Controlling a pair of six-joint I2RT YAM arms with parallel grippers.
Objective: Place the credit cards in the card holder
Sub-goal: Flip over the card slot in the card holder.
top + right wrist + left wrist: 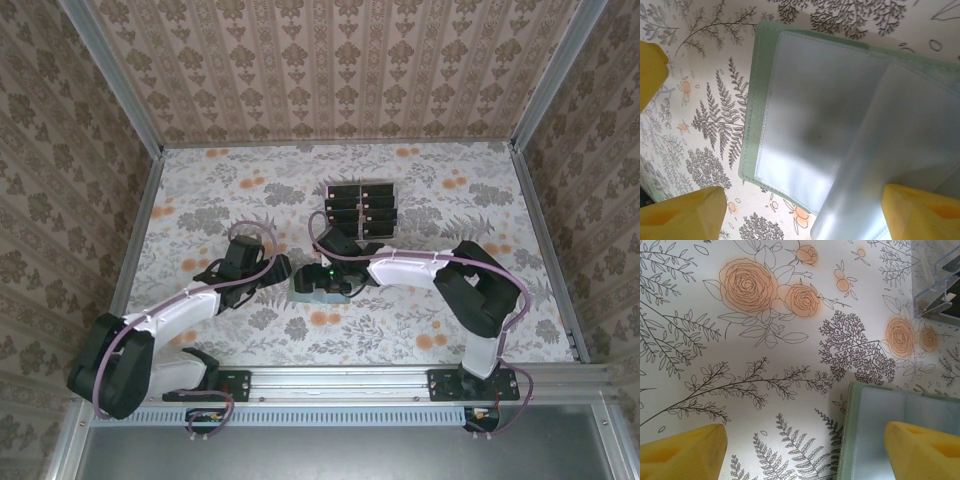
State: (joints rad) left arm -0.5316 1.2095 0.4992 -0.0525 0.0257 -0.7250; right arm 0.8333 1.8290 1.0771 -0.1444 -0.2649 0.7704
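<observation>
Card holder is lying flat on the floral tabletop, around the middle and toward the near edge. It is lying opened out, with its cloudy plastic sleeves facing up.

Credit cards are sitting in rows in a clear tray, just beyond the card holder and apart from it.

Left claw is hanging low at the card holder's left side, jaws spread wide and grasping nothing. One yellow finger is sitting over the holder's corner, the other over bare tabletop.

Right claw is hanging directly over the card holder, jaws likewise spread wide and released. One finger is sitting over the sleeves, the other over the tabletop beside the green border. Contact with the holder cannot be told for either claw.
</observation>
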